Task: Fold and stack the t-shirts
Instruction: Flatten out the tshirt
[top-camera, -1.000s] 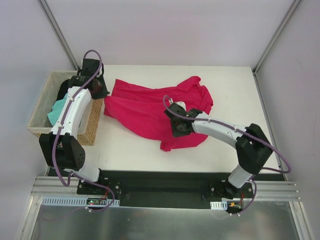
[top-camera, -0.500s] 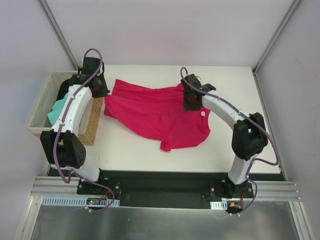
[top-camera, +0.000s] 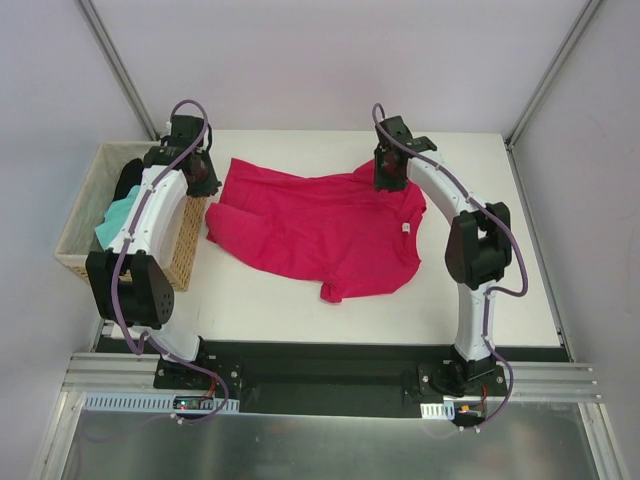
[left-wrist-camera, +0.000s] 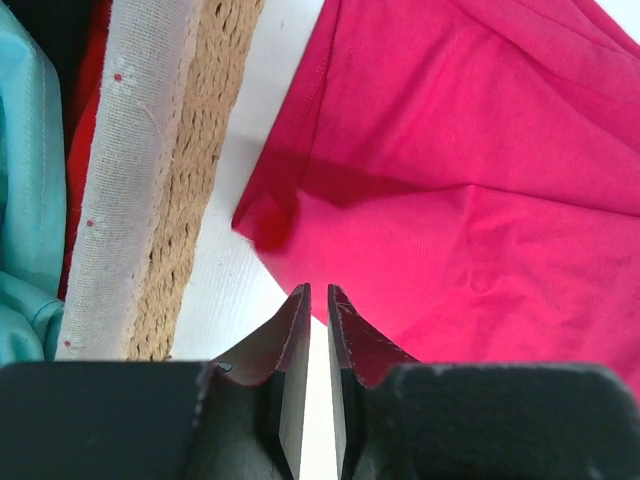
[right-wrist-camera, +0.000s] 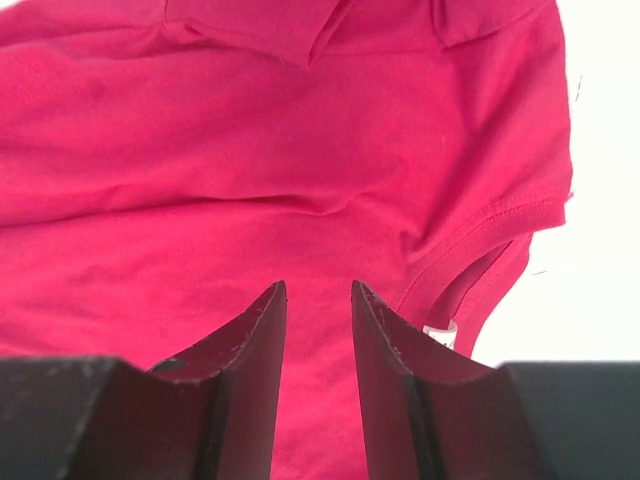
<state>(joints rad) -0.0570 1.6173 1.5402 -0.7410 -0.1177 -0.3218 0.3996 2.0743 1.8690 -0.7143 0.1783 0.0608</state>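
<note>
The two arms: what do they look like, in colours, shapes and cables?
The left arm and right arm have white curved links and black joint blocks. A purple cable runs along each. The left end effector and right end effector are each dark, with two flat fingers tapering to the tips.

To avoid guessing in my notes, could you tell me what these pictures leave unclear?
Top view: the left arm covers much of the basket; only part of the teal t-shirt shows.
Top view: the right end effector hides part of the crimson t-shirt.
Right wrist view: the white tag is too small to read.
</note>
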